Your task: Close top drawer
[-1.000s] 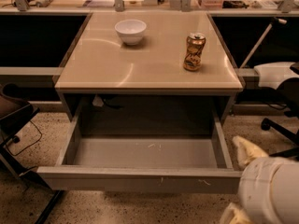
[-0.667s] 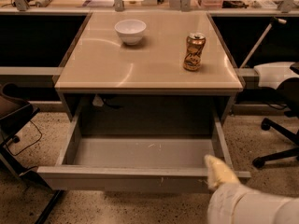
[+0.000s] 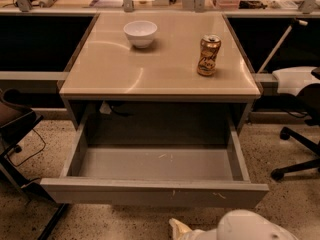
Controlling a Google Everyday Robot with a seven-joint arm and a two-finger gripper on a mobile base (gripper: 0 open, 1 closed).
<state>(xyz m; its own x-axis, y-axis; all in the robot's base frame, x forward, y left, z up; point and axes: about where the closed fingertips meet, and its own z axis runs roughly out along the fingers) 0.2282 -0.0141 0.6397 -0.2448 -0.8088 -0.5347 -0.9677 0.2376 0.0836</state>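
The top drawer (image 3: 150,193) is pulled far out from under the desk (image 3: 160,69). It is wide, shallow and grey, and its inside is empty. Its flat front has small white scratch marks right of centre. My gripper (image 3: 179,229) shows only as a cream tip at the bottom edge of the camera view. It sits just below and in front of the drawer front, a little right of centre and apart from it. My white arm (image 3: 250,227) shows a little at the bottom edge, right of centre.
A white bowl (image 3: 140,33) and a brown drink can (image 3: 208,55) stand on the desk top. An office chair base (image 3: 300,154) is on the right, a dark chair (image 3: 15,129) on the left. The floor is speckled stone.
My arm and gripper have moved left and down, from beside the drawer's right front corner to below the drawer front. The drawer has not moved.
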